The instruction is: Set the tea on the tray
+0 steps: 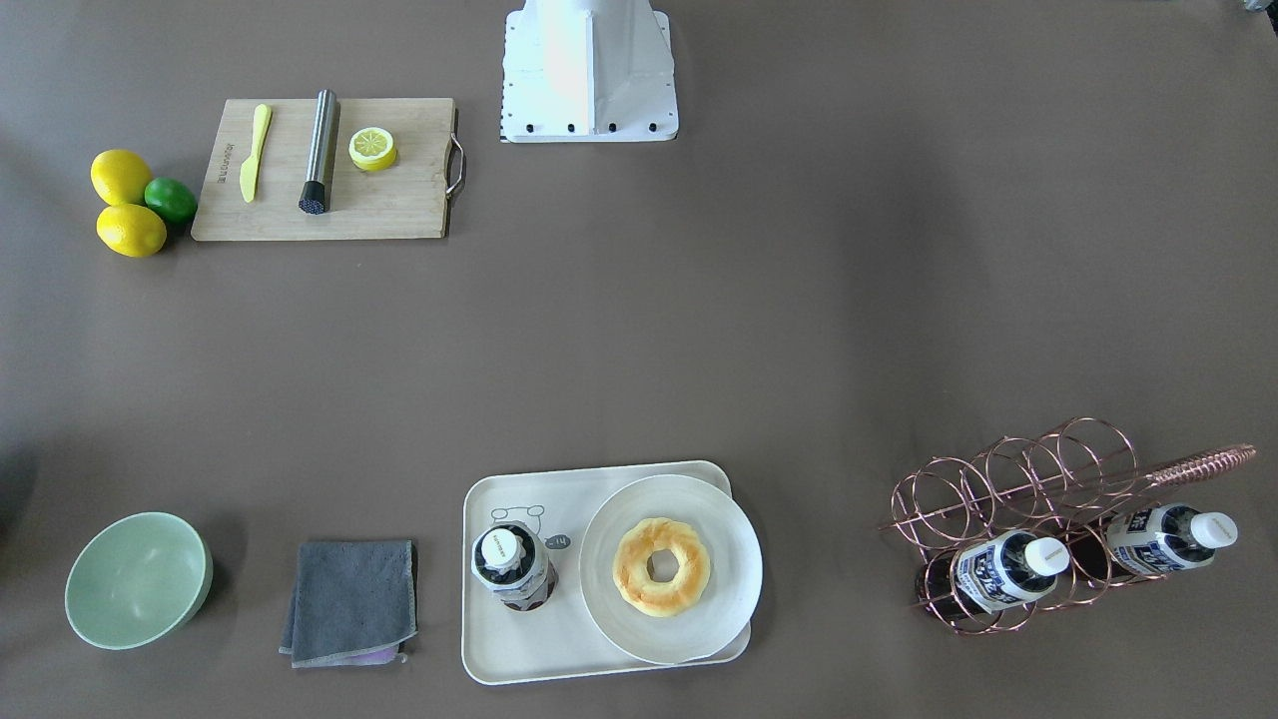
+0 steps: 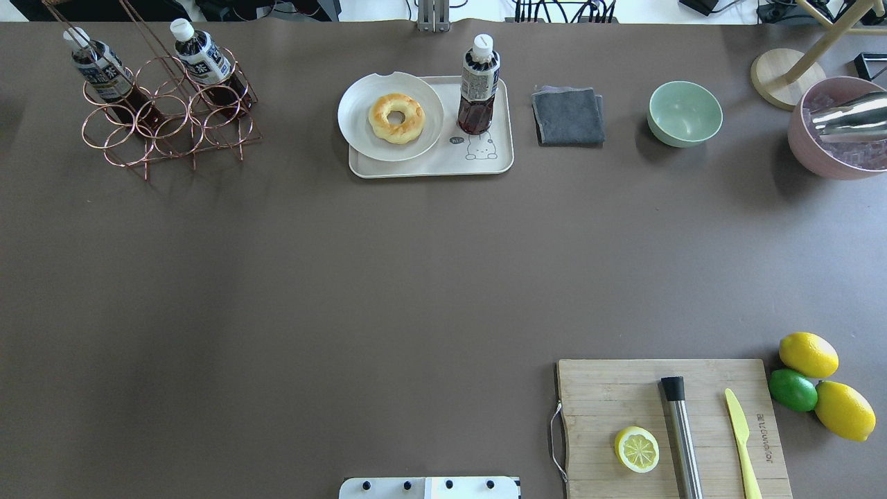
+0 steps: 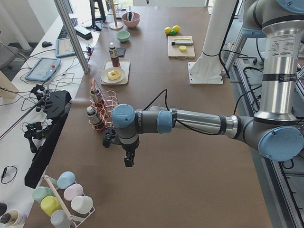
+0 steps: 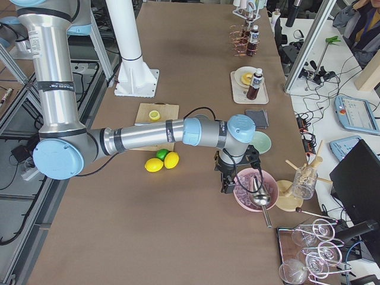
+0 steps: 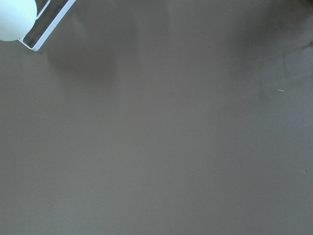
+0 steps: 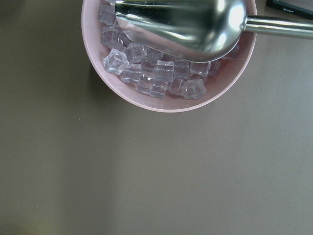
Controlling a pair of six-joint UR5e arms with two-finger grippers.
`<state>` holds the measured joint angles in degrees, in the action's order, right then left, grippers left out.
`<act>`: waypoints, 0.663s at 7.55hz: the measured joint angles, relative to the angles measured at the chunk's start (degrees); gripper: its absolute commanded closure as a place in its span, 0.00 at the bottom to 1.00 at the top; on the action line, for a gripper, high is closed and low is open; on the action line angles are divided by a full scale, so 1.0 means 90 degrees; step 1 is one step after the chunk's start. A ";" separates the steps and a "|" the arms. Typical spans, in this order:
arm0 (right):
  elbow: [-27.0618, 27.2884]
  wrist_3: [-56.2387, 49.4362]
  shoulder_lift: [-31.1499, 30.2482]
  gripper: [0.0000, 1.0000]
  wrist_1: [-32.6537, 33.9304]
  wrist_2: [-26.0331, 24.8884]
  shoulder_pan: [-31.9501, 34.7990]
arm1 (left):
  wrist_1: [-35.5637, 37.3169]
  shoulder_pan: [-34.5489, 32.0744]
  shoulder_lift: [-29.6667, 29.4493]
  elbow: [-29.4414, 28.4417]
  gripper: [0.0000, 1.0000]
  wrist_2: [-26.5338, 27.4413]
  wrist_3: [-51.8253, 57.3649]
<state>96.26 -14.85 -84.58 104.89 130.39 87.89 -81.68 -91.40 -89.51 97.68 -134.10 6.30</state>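
Note:
One tea bottle (image 2: 478, 83) with a white cap stands upright on the cream tray (image 2: 429, 166), beside the bear drawing; it also shows in the front view (image 1: 512, 564) on the tray (image 1: 539, 649). Two like bottles (image 2: 100, 69) (image 2: 201, 59) lean in a copper wire rack (image 2: 166, 118). My left gripper (image 3: 128, 160) hangs over bare table near the rack, away from the tray. My right gripper (image 4: 227, 185) hangs beside a pink ice bowl (image 4: 255, 190). Both show only in side views, so I cannot tell if they are open or shut.
A round white plate (image 2: 360, 132) with a doughnut (image 2: 396, 118) sits on the tray's left part. A grey cloth (image 2: 567, 115), green bowl (image 2: 684, 113) and pink ice bowl with metal scoop (image 2: 842, 132) stand to the right. A cutting board (image 2: 624, 395) and citrus fruits (image 2: 807, 355) lie near right.

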 measured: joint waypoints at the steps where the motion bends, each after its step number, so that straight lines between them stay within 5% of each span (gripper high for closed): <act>1: 0.0000 0.0004 0.0018 0.00 -0.0002 -0.0001 0.0000 | -0.0010 0.0004 -0.0006 -0.0007 0.02 0.0017 0.0002; 5: 0.0007 0.0009 0.0055 0.00 -0.0004 -0.0078 -0.0008 | -0.0025 0.0024 0.0000 -0.0017 0.02 0.0027 0.0004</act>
<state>96.32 -14.77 -84.09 104.85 129.69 87.82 -81.91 -91.19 -89.50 97.53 -133.86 6.33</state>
